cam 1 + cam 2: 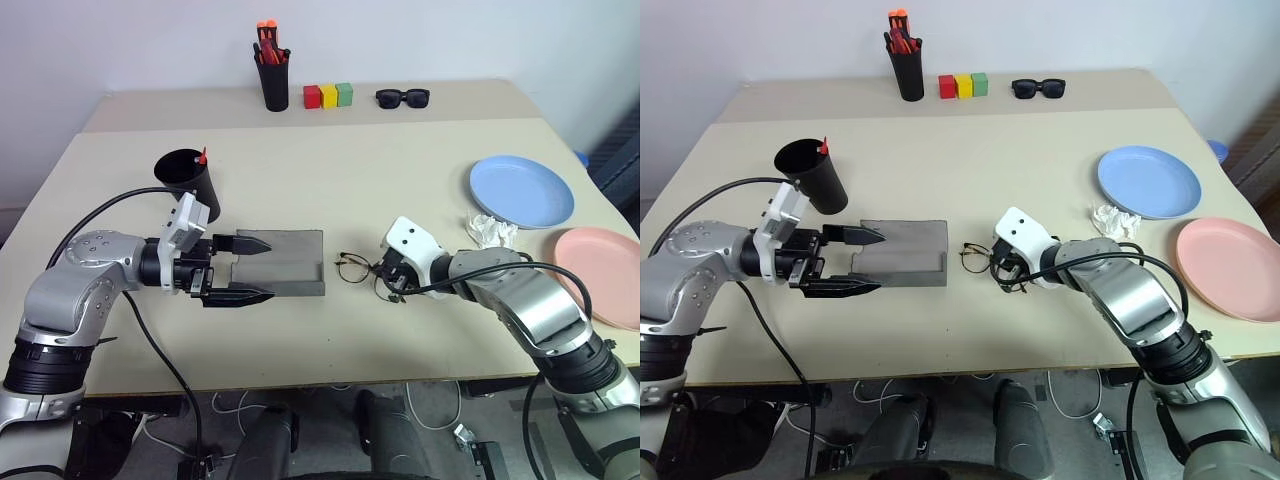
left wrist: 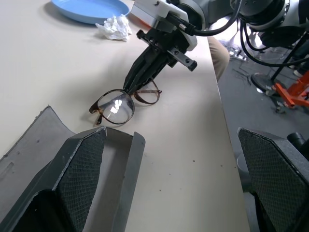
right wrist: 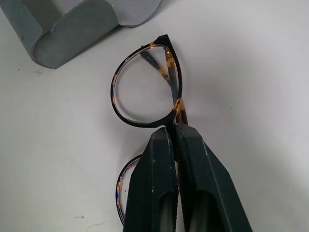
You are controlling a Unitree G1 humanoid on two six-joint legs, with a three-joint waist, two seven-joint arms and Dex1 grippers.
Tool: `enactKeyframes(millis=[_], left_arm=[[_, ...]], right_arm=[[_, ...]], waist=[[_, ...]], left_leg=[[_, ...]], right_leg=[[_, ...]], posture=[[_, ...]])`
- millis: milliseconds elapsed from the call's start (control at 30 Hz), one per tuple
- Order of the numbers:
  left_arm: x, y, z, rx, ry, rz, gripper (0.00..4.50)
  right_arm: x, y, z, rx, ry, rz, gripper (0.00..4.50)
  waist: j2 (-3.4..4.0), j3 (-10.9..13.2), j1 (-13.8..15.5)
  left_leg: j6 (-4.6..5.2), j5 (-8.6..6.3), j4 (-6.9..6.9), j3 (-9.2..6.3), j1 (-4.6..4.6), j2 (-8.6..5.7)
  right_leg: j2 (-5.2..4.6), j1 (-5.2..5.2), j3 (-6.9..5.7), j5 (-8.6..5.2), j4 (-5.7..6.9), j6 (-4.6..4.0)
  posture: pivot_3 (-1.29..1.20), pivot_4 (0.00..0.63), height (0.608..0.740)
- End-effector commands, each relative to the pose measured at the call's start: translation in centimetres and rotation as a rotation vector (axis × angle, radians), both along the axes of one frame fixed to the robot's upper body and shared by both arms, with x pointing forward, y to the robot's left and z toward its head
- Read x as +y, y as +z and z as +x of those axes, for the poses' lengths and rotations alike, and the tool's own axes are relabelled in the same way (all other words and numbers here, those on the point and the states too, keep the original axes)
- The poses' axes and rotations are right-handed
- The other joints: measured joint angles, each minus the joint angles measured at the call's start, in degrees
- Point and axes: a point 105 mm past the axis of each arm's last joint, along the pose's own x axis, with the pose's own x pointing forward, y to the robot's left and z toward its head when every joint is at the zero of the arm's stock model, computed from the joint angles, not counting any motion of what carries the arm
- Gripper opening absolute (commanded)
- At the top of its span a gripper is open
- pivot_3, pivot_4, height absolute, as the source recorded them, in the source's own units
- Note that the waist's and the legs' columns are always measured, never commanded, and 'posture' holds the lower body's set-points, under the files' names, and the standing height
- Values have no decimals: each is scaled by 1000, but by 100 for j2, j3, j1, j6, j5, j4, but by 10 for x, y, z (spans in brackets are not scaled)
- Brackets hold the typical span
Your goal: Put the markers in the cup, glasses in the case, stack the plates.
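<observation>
Right wrist view showed the right gripper [image 3: 171,129] pinched shut on the glasses [image 3: 145,87] bridge, while the left gripper [image 1: 252,269] stood wide apart over the case [image 1: 290,262].

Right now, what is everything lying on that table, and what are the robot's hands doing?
Glasses: one pair, dark tortoiseshell frame, round clear lenses, table middle, just right of the case.
Case: one, grey, flap open, front middle.
Cup: one, black, left side, a red-tipped marker sticking out.
Plates: two, light blue and pink, right side, side by side, not stacked.
Crumpled tissue: one, white, beside the blue plate.
Pen holder: one, black, back, with orange and red pens.
Blocks: three, red, yellow, green, back row.
Sunglasses: one, black, back.
Left gripper: open, over the case.
Right gripper: shut on the glasses at the bridge.
</observation>
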Motion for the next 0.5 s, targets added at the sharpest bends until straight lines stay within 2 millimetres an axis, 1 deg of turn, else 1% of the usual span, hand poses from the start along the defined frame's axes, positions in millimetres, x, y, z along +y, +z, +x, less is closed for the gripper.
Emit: enactKeyframes(millis=[33,133,200,233,267,367,500], left_arm=[[10,9,0,-30,23,-10,4500],[22,14,3,-36,77,-17,4500],[37,19,5,-43,133,-12,4500],[43,21,6,-38,159,-10,4500],[49,24,5,-28,180,-8,4500],[64,25,-2,9,217,31,4500],[83,22,-15,68,251,97,4500]], right_arm=[[6,25,11,-91,13,45,40],[25,60,17,-171,41,189,40],[41,82,14,-214,100,271,40],[48,88,14,-227,116,296,40],[55,92,14,-238,132,317,40],[76,97,13,-245,174,367,40],[116,104,8,-249,271,454,40]], waist=[[0,0,-5],[2,1,-42],[2,2,-50],[3,2,-48],[2,1,-41],[2,1,-31],[6,4,-64]], left_leg=[[0,0,0,0,0,0],[0,0,-1,1,1,4],[0,0,-6,2,2,10],[0,0,-8,2,2,13],[0,0,-11,2,2,15],[0,-1,-14,2,2,16],[-1,-1,-16,3,1,16]], right_leg=[[0,0,0,0,0,0],[3,-2,0,0,1,-1],[8,-5,0,0,0,-2],[9,-6,0,0,0,-2],[10,-7,0,0,0,-2],[11,-7,-2,0,-2,-3],[11,-10,-2,0,-2,-3]], posture=[[0,150,740],[0,150,740],[0,150,740],[0,150,740],[0,150,740],[0,150,740],[0,150,740]])
